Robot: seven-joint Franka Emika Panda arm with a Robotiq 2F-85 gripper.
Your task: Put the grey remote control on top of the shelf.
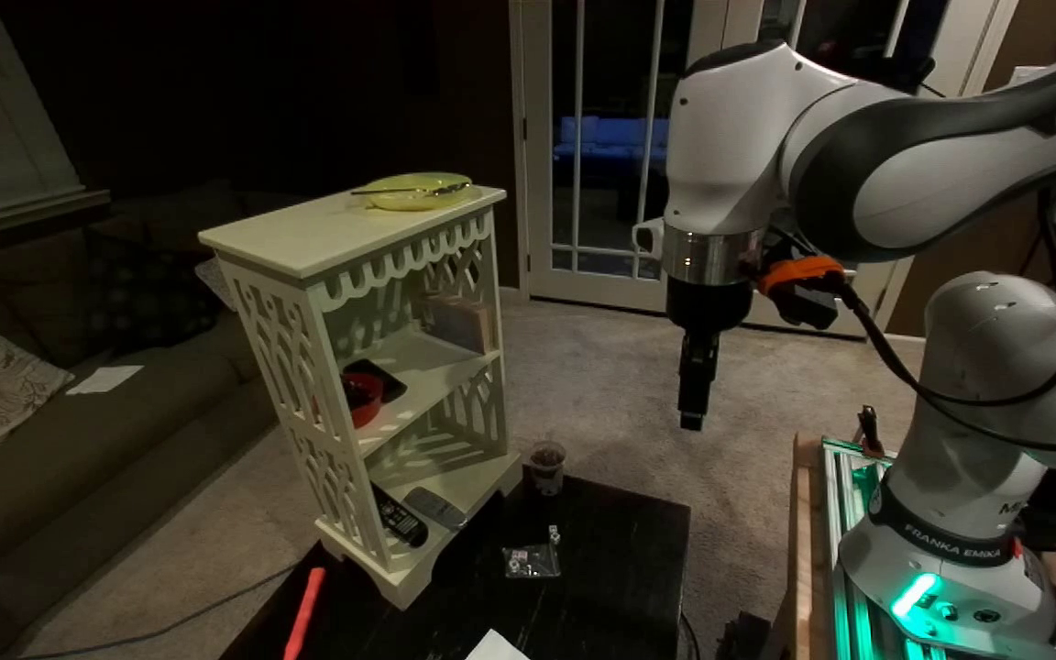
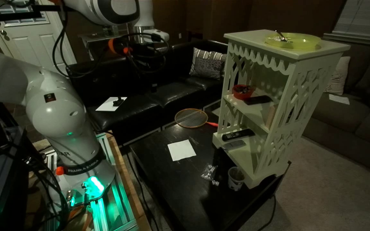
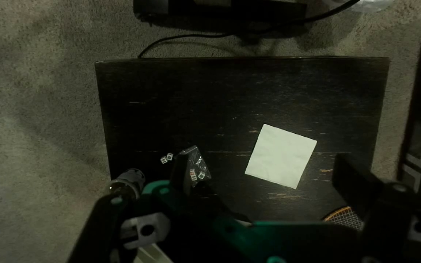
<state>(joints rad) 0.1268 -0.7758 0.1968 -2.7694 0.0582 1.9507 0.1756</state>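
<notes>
Along the edge of the surface farthest from the robot's base stands the cream shelf, one end close to a corner. On its bottom tier, toward the end away from that corner, the grey remote control lies just inside the open front, beside a black remote; whether the two touch I cannot tell. Nearer the corner a cup stands just beside the shelf's foot. The fingers hang well above the surface, spread wide with nothing pinched between them, so the grasp has yet to be made. I expect the remote to be light and stiff, a hard plastic shell that should not sag or crush under a fair squeeze, though a smooth casing may slide or swivel if pinched near one end. Best to take it across its narrow width at mid-length, one finger down each long side, with care that neither finger shoves the black remote. It lies low and the tier above seems to roof it over, so a slanted or level reach through the front looks wiser than a straight drop. On top, a yellow dish sits toward the corner end, which suggests laying the remote flat at the other.
</notes>
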